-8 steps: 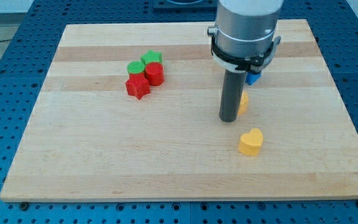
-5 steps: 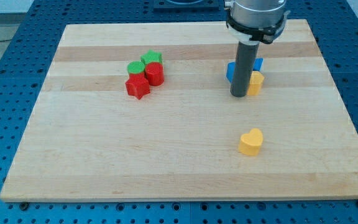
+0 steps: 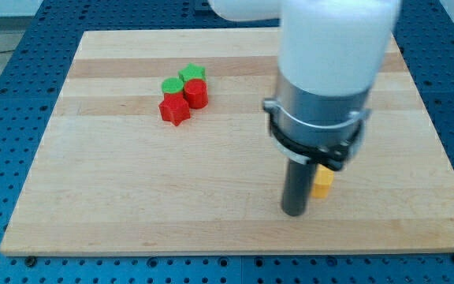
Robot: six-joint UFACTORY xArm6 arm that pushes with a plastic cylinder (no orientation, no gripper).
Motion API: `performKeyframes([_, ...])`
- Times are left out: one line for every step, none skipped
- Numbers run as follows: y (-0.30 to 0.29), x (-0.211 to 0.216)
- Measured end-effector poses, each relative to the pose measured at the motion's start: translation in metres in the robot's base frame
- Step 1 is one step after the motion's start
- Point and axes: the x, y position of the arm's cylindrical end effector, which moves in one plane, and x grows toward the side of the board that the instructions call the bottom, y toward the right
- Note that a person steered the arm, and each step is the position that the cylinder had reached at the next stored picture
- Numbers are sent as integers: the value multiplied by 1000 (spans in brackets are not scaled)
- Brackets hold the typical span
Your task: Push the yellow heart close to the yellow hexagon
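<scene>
My tip (image 3: 293, 212) rests on the board near the view's bottom, just left of the yellow heart (image 3: 321, 183). Most of the heart shows past the rod, and the two look to be touching. The arm's wide white and grey body fills the view's upper right and hides the yellow hexagon and the blue blocks behind it.
A cluster of blocks sits at the view's upper left: a green star (image 3: 193, 73), a green block (image 3: 170, 85), a red cylinder (image 3: 196, 94) and a red star (image 3: 174, 110). The board's bottom edge (image 3: 235, 251) is close below my tip.
My tip moved from beside the yellow hexagon down toward the view's bottom, to the left side of the yellow heart. The arm body now hides the hexagon and the blue blocks.
</scene>
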Motion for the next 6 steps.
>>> performKeyframes([26, -10])
performKeyframes([26, -43])
performKeyframes([25, -70])
performKeyframes([12, -106])
performKeyframes([10, -111])
performKeyframes([5, -114])
